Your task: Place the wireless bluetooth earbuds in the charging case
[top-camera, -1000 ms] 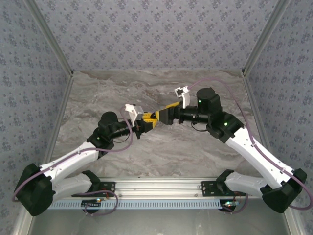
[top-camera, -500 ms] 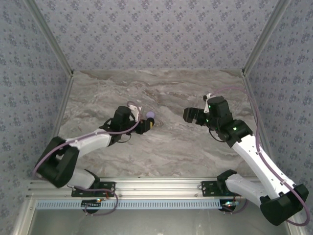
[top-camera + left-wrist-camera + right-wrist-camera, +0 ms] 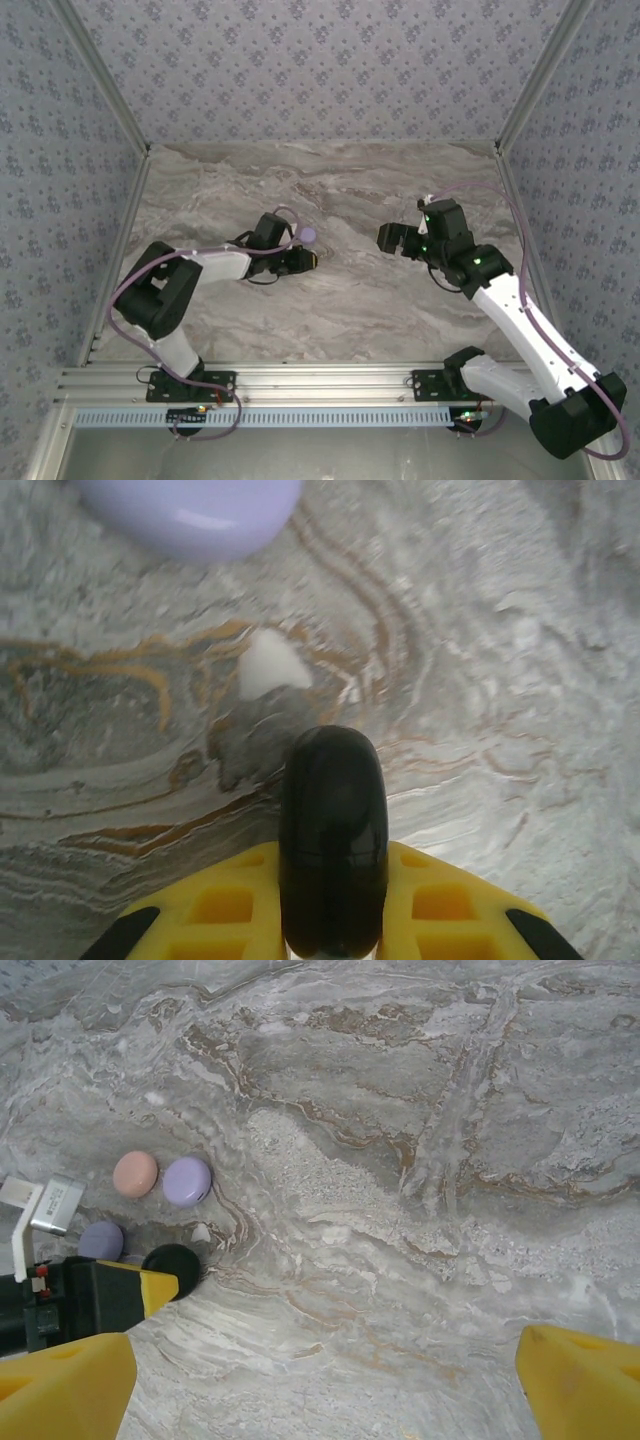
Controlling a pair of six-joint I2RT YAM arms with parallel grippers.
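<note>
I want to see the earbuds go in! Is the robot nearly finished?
Done: the pink case and two lilac cases lie closed. In hand: the left gripper pinches a black case; the right gripper hangs open. Left: setting the black case down on the table.

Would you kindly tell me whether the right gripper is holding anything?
No, the right gripper is wide open, its yellow fingers far apart with nothing between them.

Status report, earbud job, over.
Left gripper jaws shut on black case. Right gripper jaws wide open, empty. No loose earbud on marble. Nothing blocking.
</note>
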